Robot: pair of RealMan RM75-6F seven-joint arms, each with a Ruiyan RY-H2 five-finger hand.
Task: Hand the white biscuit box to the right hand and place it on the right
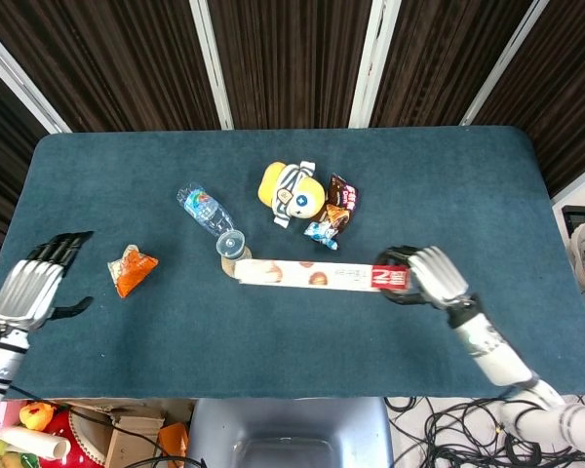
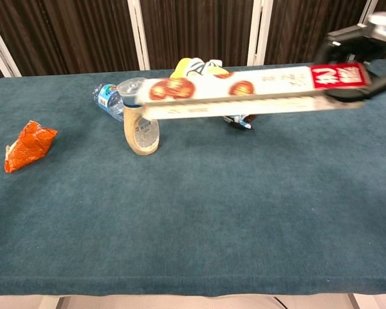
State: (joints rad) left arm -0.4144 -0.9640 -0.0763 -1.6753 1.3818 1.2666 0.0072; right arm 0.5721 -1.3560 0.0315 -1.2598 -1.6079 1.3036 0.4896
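The right hand [image 1: 424,276] grips the red-printed end of the long white cardboard biscuit box [image 1: 312,276], holding it level above the dark blue cloth-covered table [image 1: 468,185]. The box's free end reaches over a small beige bottle with a clear cap standing upright. Behind it lie a clear plastic water bottle with a blue label [image 1: 204,209] on its side, a yellow cartoon plush toy [image 1: 292,191] and a dark crinkled snack packet [image 1: 335,210]. An orange foil snack bag [image 1: 132,270] sits well to the left. At the table's left edge, the left hand [image 1: 31,287] hangs with fingers spread, holding nothing
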